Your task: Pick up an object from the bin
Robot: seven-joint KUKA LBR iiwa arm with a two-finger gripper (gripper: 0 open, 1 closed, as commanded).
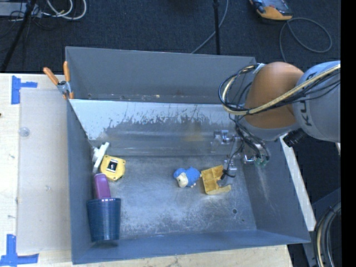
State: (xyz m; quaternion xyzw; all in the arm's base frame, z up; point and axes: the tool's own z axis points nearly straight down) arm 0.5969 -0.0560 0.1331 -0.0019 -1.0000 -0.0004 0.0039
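My gripper hangs low at the right of the bin floor, its fingertip touching the right edge of a tan sponge-like piece. Whether that piece sits between the fingers I cannot see. A small blue and white toy lies just left of the tan piece.
At the bin's left lie a yellow tape measure with a white piece above it, a purple cylinder and a dark blue cup near the front left corner. The arm's orange cover and cables hang over the bin's right wall.
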